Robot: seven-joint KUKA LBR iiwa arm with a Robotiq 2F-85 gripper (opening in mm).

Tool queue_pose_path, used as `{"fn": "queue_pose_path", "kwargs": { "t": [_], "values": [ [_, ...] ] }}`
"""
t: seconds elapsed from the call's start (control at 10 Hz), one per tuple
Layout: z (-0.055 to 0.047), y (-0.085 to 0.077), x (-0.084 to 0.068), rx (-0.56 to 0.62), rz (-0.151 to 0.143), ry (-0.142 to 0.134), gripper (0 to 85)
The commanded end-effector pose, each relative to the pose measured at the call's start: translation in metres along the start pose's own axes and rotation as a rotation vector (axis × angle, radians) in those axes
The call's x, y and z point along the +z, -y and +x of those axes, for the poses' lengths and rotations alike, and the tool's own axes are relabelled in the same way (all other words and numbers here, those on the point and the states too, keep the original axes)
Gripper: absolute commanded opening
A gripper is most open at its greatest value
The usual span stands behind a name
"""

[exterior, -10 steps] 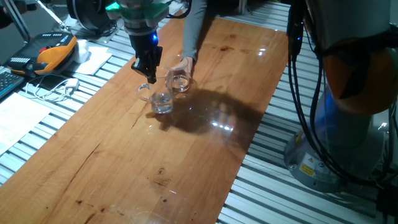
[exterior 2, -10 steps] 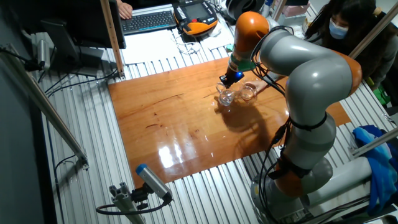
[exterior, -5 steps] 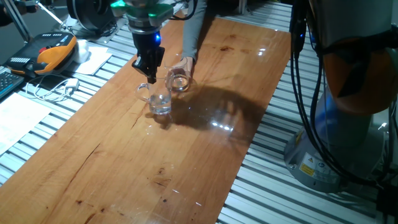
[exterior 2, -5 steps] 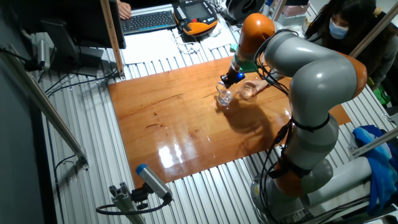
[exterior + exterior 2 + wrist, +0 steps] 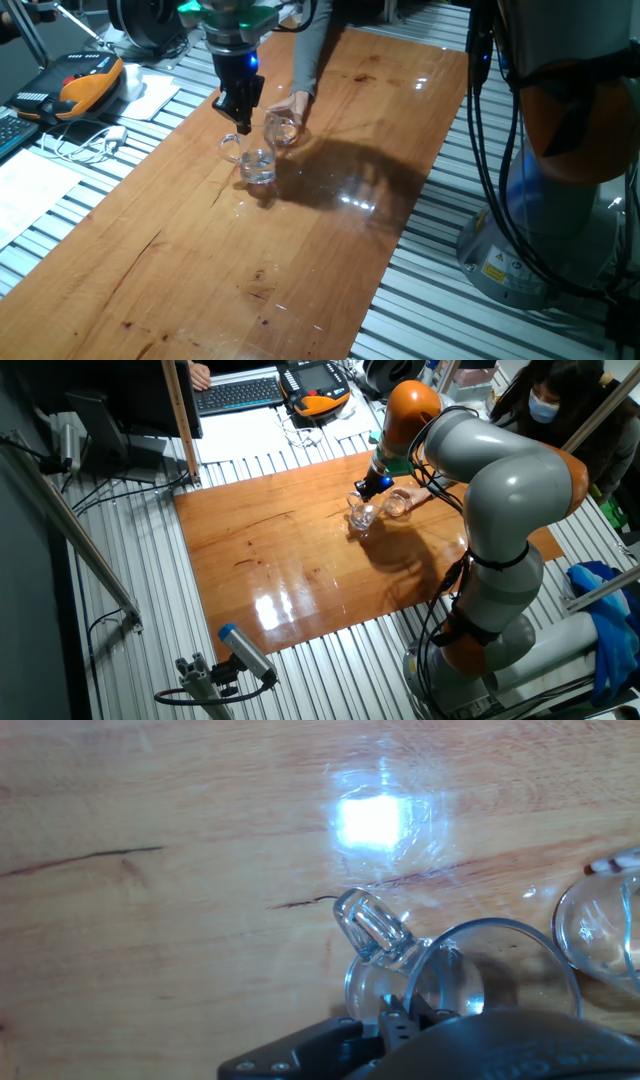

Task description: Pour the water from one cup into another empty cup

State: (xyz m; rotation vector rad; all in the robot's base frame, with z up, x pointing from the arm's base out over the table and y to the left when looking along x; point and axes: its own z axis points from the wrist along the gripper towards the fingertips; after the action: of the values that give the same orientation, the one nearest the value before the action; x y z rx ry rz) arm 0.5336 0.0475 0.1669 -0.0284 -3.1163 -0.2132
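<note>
Two glasses crowd together: mug [image 5: 258, 165] held by the jaws, hand-held [image 5: 297, 103] tumbler [image 5: 282, 129] beside.

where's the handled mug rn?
In one fixed view the mug hangs from the gripper's fingers, above the wooden table, with the tumbler held by a person's hand behind it.

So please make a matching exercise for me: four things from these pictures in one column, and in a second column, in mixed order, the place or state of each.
Things:
1. glass mug
2. small tumbler
3. tool
4. orange and black device

Places or states:
A. held by a person's hand on the wooden board
B. lies off the board, on the metal table near papers
C. held up over the board by the gripper, its looped handle sticking out to the side
D. grips the mug's rim

Pairs: 1-C, 2-A, 3-D, 4-B
</note>
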Motion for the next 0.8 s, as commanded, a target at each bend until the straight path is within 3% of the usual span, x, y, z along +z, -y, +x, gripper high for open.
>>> {"fn": "queue_pose_path", "kwargs": {
  "t": [0.0, 0.2, 0.5, 0.7],
  "values": [
    [0.0001, -0.0002, -0.0001, -0.005, -0.001, -0.002, 0.0],
    [0.0001, -0.0002, -0.0001, -0.008, -0.02, -0.005, 0.0],
    [0.0001, -0.0002, -0.0001, 0.003, -0.009, 0.006, 0.0],
    [0.0001, -0.0002, -0.0001, 0.031, -0.024, -0.037, 0.0]
  ]
}}
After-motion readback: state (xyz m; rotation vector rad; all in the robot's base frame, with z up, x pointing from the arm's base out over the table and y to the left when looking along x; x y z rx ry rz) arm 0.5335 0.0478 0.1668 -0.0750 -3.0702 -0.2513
